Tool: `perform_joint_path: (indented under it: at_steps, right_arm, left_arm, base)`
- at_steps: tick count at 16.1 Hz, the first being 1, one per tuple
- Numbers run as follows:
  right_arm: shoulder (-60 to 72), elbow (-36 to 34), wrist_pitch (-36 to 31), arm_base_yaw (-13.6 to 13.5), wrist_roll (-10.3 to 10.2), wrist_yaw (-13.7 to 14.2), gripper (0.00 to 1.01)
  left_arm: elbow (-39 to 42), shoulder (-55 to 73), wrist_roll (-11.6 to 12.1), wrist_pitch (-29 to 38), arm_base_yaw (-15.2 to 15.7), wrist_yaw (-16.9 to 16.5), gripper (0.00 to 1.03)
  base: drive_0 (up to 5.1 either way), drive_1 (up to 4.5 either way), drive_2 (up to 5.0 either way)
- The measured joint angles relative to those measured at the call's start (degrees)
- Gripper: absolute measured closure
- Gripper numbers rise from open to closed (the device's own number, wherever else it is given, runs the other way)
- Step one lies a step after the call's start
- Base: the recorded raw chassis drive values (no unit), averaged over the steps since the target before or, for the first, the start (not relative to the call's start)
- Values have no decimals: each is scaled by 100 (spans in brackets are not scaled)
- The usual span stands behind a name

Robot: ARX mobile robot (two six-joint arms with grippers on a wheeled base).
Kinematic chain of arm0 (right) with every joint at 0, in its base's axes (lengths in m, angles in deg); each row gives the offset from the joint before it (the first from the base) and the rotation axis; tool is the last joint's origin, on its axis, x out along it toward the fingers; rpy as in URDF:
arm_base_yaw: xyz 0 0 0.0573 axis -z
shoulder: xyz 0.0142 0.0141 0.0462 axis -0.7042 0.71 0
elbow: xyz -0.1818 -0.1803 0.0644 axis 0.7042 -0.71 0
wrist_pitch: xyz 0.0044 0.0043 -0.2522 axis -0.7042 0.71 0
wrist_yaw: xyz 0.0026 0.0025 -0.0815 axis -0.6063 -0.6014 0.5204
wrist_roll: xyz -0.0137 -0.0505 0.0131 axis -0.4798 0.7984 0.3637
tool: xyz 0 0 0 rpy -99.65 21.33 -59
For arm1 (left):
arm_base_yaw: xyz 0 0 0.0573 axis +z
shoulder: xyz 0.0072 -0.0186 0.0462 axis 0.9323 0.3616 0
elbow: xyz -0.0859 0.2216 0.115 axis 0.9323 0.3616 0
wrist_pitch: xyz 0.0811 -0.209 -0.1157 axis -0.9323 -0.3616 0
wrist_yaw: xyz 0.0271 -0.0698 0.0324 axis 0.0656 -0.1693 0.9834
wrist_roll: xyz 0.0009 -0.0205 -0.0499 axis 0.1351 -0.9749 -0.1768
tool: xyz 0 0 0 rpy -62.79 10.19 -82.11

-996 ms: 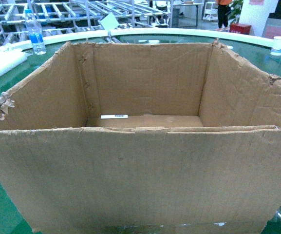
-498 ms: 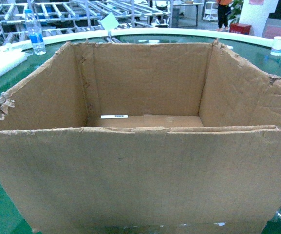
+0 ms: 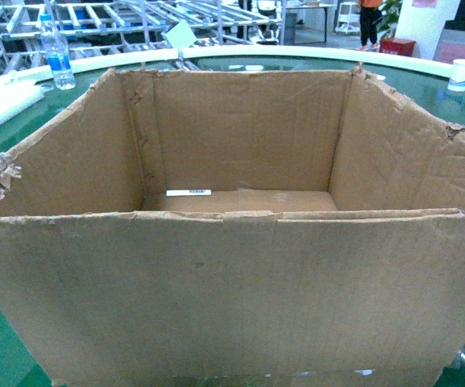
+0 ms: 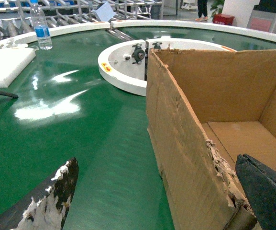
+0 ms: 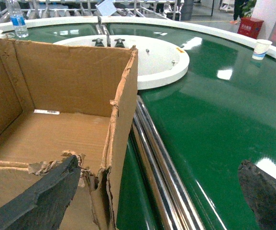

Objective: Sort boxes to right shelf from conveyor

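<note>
A large brown cardboard box (image 3: 232, 290) with torn top corners stands open on the dark green conveyor (image 4: 56, 120) and fills the head view. A small white label strip (image 3: 188, 193) lies on its floor. My left gripper (image 4: 157, 165) is open and straddles the box's left wall near the ragged front corner. One finger is outside and one inside. My right gripper (image 5: 159, 165) is open astride the right wall (image 5: 123, 120) in the same way. Steel roller racks (image 3: 135, 18) stand beyond the far rim. I cannot tell whether one of them is the right shelf.
Shiny steel rails (image 5: 159, 163) run along the box's right side. A water bottle (image 3: 58, 55) and a white foam slab (image 4: 6, 64) sit at the far left, and a paper cup (image 3: 462, 74) at the far right. A white round hub (image 4: 123, 62) lies behind the box.
The box sits very slightly wider in the head view, its near torn corners a touch further out. Nothing else differs.
</note>
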Motion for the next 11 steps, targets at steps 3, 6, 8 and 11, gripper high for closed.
perform_joint_path:
  at_steps: [3,6,8,11]
  right_arm:
    - [-22,0,0,0,0,15,3]
    - [807,428,28,-756,35,457,3]
    - [1622,1095,85,-1097,122,444,3]
    - [2811,2339,804,-1093,299,262,3]
  left_arm:
    - [2,-68,-31,61,0,2,5]
    - [-114,387,-66,374,-142,212,5]
    - [-634,1156,-258,350,-352,280,5]
    - [-1567,1700,-903,-527,-345,131,5]
  base:
    - [0,0,0]
    - [0,0,0]
    - [0,0,0]
    - [0,0,0]
